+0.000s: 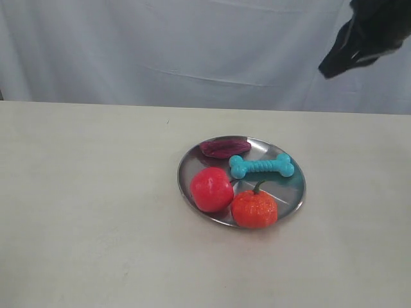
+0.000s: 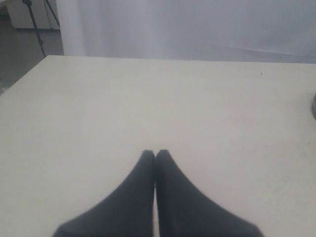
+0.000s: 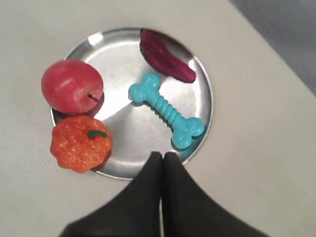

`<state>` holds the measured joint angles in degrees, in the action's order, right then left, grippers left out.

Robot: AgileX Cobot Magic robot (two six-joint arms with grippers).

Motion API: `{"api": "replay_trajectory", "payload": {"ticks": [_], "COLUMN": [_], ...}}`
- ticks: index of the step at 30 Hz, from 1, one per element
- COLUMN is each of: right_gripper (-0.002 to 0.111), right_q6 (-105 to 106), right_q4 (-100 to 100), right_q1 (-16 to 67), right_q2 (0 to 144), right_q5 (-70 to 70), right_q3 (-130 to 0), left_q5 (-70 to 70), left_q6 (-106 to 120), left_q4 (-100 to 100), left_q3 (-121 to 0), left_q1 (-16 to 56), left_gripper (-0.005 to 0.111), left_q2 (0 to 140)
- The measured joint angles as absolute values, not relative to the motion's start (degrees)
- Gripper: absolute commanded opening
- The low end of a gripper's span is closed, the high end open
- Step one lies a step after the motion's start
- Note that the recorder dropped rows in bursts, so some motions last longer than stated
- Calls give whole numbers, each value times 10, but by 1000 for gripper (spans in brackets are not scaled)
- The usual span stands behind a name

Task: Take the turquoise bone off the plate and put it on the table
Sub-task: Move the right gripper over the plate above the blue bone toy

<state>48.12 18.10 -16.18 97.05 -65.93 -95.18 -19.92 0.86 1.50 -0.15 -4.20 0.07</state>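
My right fingers (image 3: 148,192) hang pressed together and empty above the plate (image 3: 123,138); the turquoise bone (image 3: 167,109) looks light, rubbery, grippy: pinch its ribbed shaft.

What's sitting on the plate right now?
Four things: turquoise bone, red apple, orange pumpkin, and a dark purple piece at the rim. The plate beneath each is hidden.

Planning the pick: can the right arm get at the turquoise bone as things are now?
Probably yes. The right claw hangs over the rim of the plate, and nothing covers the turquoise bone. The claw is shut, so it must open first.
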Motion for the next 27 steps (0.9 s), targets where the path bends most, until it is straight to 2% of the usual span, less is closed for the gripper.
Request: {"api": "replay_trajectory", "payload": {"ticks": [5, 7, 15, 27], "right_gripper": [42, 49, 49, 52], "right_q6": [509, 527, 592, 630], "right_q4": [181, 181, 173, 137], "right_q1": [-162, -162, -158, -101], "right_q2": [1071, 1104, 1192, 1260], "right_q5": [-650, -647, -573, -496], "right_q3": [-952, -952, -952, -995], "left_q5": [-199, -199, -199, -199], "left_q6": [9, 9, 9, 9], "left_q4": [15, 15, 15, 15], "left_q3": [-1, -1, -1, -1], "left_q1": [-42, -42, -42, -42], "left_gripper": [0, 0, 0, 0], "left_q2": [1, 1, 1, 1]}}
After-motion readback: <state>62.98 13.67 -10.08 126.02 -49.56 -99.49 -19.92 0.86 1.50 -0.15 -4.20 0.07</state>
